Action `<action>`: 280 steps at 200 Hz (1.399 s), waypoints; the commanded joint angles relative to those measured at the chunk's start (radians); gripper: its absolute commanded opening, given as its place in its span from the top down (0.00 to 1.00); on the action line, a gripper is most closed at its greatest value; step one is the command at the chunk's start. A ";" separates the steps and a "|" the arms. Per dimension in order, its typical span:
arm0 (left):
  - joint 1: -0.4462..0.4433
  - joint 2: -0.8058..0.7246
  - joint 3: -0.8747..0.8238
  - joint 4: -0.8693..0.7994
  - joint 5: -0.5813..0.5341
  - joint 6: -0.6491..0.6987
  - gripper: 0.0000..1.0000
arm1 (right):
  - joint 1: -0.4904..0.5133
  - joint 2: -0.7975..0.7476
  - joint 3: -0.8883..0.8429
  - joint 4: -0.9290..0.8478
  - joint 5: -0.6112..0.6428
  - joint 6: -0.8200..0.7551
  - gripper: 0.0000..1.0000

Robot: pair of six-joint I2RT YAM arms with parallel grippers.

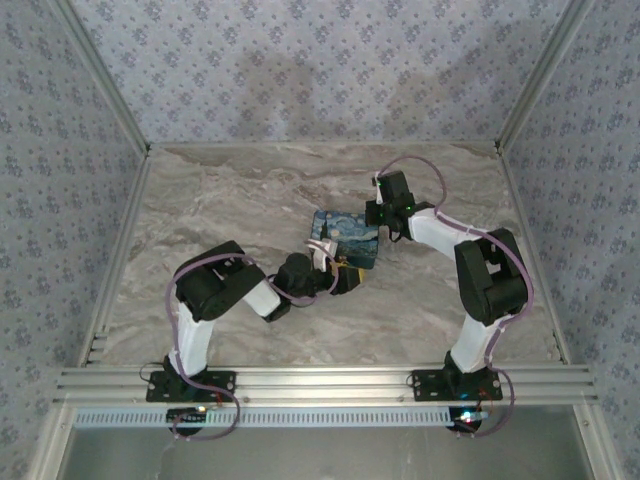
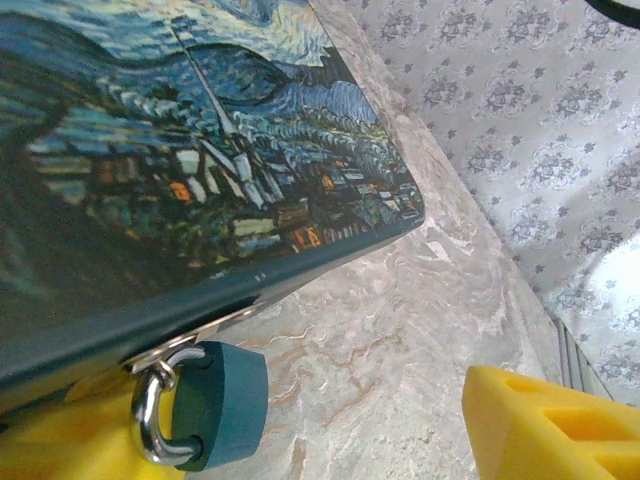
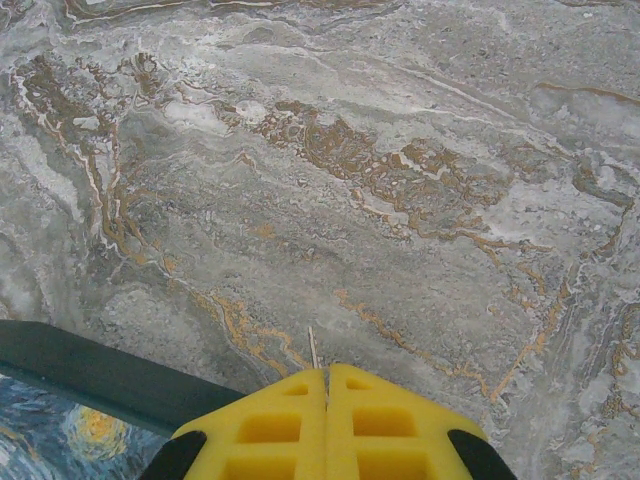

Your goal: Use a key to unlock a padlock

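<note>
Left pincer spread wide, padlock just beside one finger, right pincer clenched on thin key.

Bright diffuse light, soft shadows (near foreground blurred).

Two arms: left arm, right arm. Two grippers: left gripper, right gripper. One box. One padlock. One table.
</note>
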 commanded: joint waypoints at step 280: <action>-0.043 0.026 -0.071 -0.125 -0.193 -0.036 0.37 | -0.011 -0.082 -0.053 -0.107 0.016 0.022 1.00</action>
